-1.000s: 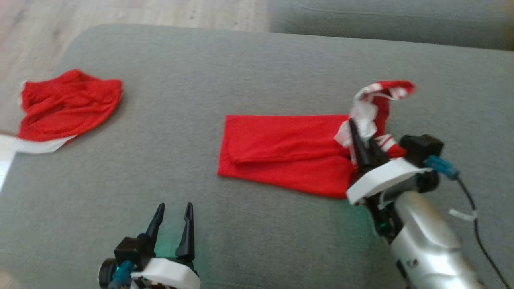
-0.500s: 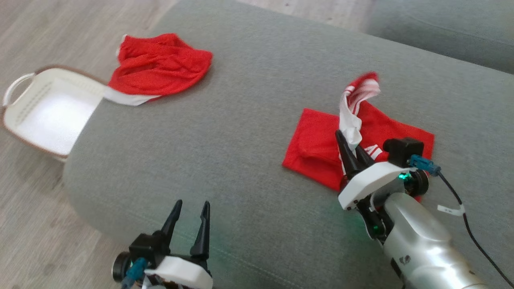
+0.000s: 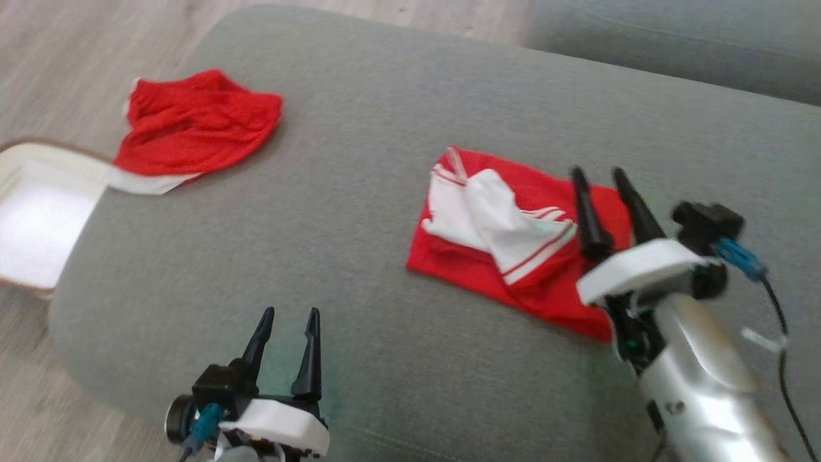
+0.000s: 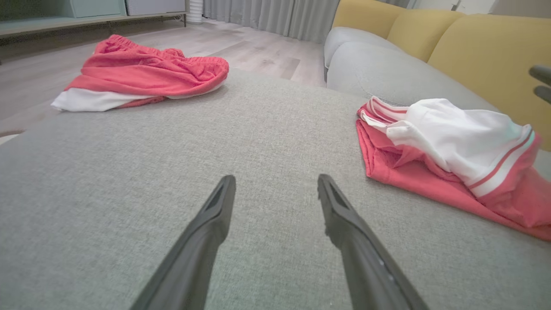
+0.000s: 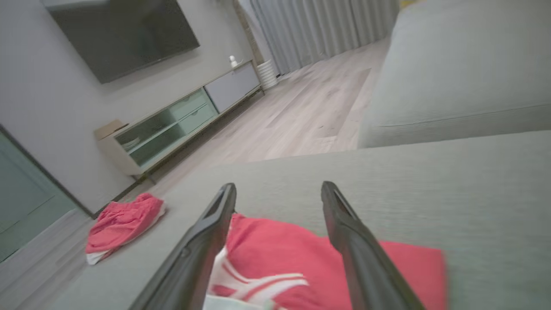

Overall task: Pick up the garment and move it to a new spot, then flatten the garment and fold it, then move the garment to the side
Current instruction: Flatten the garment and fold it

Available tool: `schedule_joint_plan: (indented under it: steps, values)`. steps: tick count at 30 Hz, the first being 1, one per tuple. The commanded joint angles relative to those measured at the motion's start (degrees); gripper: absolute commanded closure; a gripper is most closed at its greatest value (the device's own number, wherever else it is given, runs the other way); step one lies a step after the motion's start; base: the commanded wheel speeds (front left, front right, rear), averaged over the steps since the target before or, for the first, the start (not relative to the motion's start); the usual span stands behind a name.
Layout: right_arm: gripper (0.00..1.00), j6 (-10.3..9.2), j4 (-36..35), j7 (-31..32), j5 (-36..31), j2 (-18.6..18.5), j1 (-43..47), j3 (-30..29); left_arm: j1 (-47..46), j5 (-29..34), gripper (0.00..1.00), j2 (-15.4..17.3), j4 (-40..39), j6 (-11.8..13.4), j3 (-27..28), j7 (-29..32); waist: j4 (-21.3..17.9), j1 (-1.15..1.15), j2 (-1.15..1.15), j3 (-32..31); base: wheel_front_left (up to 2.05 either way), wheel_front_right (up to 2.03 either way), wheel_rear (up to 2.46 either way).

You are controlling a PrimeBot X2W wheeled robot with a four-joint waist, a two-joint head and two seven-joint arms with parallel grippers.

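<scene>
The folded red garment (image 3: 494, 250) lies left-to-right on the grey sofa (image 3: 359, 160), its right end just under the open, empty right claw (image 3: 597, 172), with the open left claw (image 3: 290, 312) well apart.

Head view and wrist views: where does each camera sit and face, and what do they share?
Head view: on the head, facing down at the sofa; left gripper and right gripper show.
Left wrist view: low over the sofa, facing across it; own fingers show.
Right wrist view: above the red-and-white garment, facing the TV cabinet; own fingers show.
All share the red-and-white garment and crumpled red garment.
</scene>
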Motion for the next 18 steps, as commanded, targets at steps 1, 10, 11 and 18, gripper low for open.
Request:
schedule_joint_plan:
  steps: [1,10,11,18]
  values:
    - [0.0,0.39,-2.4,-0.8,-2.2,0.3,1.8,-1.5,-2.9,0.6,0.0,0.1,-1.8,0.0,2.1,-0.5,-3.5,0.0,0.0,-1.4,0.0,0.0,0.0]
    - [0.0,0.39,-6.6,-0.8,-13.5,1.7,9.6,-14.5,-3.5,2.7,0.0,0.1,-1.2,0.6,5.3,-0.5,-11.0,0.0,0.0,-3.7,0.0,0.0,0.0]
    - [0.0,0.39,-6.6,-0.8,-13.5,1.7,9.6,-14.5,-3.5,2.7,0.0,0.1,-1.2,0.6,5.3,-0.5,-11.0,0.0,0.0,-3.7,0.0,0.0,0.0]
    - [0.0,0.39,-7.4,-0.8,-16.9,2.1,15.1,-16.2,0.0,3.5,0.0,0.1,-1.4,1.5,8.8,-0.5,-14.4,0.0,0.0,-5.8,0.0,0.0,0.0]
